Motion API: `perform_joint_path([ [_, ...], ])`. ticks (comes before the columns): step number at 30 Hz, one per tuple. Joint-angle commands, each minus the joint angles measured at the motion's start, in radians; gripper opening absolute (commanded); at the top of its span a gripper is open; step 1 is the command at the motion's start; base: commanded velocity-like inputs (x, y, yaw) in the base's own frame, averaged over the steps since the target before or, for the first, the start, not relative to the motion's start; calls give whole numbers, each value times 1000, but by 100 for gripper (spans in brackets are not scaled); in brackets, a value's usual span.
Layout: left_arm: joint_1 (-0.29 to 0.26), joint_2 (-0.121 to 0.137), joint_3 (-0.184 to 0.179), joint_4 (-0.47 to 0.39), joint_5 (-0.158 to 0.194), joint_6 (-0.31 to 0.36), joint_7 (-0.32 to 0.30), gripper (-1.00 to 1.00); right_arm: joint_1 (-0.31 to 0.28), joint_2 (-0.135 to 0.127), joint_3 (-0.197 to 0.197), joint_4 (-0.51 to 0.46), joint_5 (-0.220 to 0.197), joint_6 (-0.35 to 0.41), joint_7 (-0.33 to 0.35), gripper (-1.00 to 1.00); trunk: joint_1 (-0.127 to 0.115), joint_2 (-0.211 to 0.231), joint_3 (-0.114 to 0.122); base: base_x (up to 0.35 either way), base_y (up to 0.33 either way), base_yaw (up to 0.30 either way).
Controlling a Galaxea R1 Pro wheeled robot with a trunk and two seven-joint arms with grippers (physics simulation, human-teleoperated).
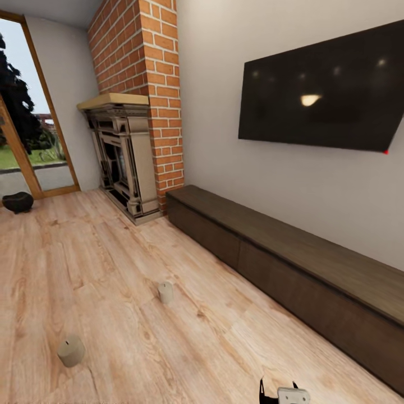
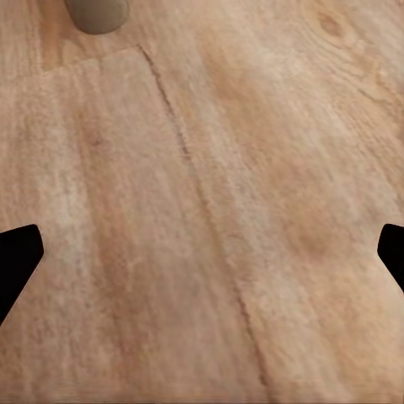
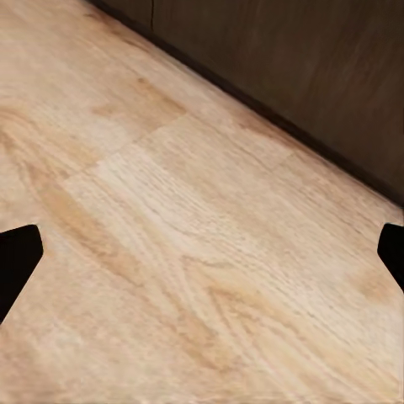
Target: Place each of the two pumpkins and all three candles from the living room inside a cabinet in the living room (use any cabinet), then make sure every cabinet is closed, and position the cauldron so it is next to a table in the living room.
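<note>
Dark cabinet shut; cauldron by window.

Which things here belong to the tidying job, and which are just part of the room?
Belong to the job:
- two candles on the floor
- cauldron by the doorway
- cabinet, drawers shut

Just part of the room:
- fireplace
- brick chimney
- wall television

Open wood floor spreads from 6 to 10 o'clock, broken by two candles: one near centre, another at 8 o'clock. The cabinet walls off 1 to 4 o'clock, apparently shut. The cauldron sits at 10, the fireplace at 11.
</note>
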Motion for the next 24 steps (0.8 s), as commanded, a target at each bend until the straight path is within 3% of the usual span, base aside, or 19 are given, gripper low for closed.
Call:
perform_joint_path([
  [1,1,1,-9,-3,1,-11,11,100,-1,0,9,2,-4,13,-2,100,-4,7,1,0,0,104],
  [24,17,-5,-13,-3,-2,-76,7,100,-1,1,9,2,-4,40,4,100,-92,168,39,0,0,104],
])
